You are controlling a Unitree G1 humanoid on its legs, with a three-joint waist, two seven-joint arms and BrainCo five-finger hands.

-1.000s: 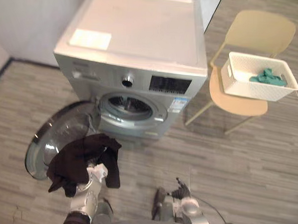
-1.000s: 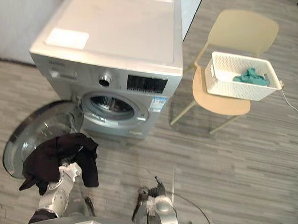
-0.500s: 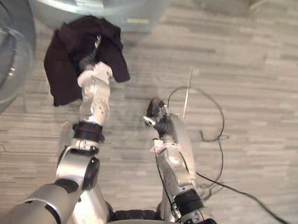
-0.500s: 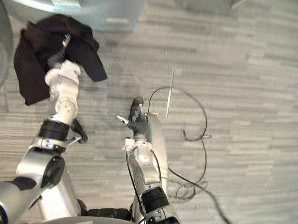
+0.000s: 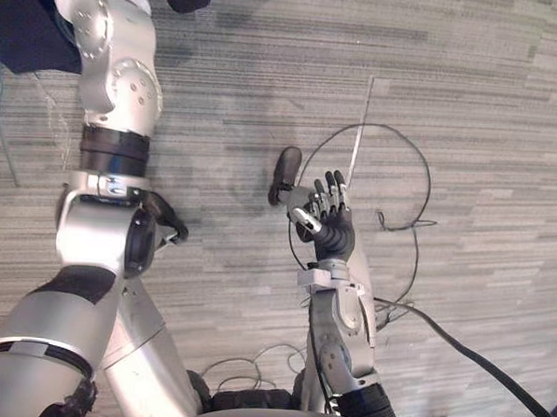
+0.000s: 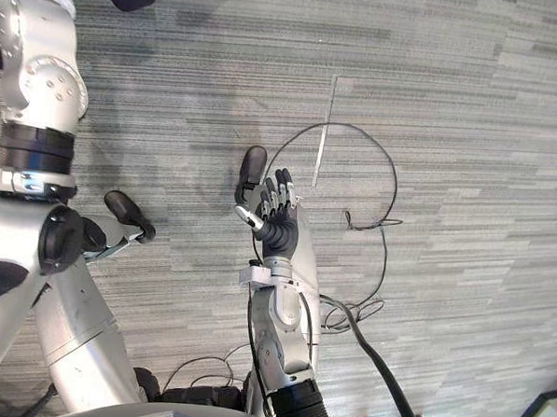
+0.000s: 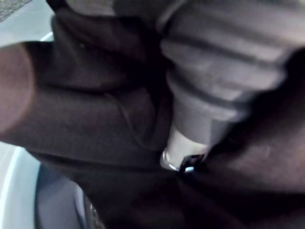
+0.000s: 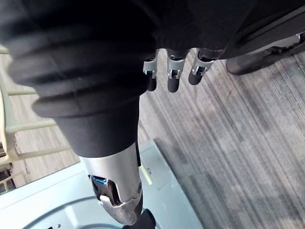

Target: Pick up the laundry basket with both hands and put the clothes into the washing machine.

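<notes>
Fingers (image 5: 333, 188), right hand (image 5: 326, 232): straight and close together, pointing away from the body; nothing was between them or against the palm.
Right hand, position: low over the grey plank floor (image 5: 478, 135), near the middle of the head views, forearm rising from below.
Right hand, own wrist view: fingertips hung past the ribbed cover over bare planks; a pale grey panel (image 8: 171, 191) lay beyond them, part of the washing machine.
Left hand (image 7: 214, 86): wrapped in the dark garment (image 5: 22, 22); cloth covered everything but the thumb past the ribbed cover, so its grip could not be told.
Dark garment, location: at the end of the raised left arm, at the upper left of the head views, draped on both sides of the wrist and clear of the floor.
Separation: the two hands were well apart, and the right hand was not touching the cloth.
</notes>
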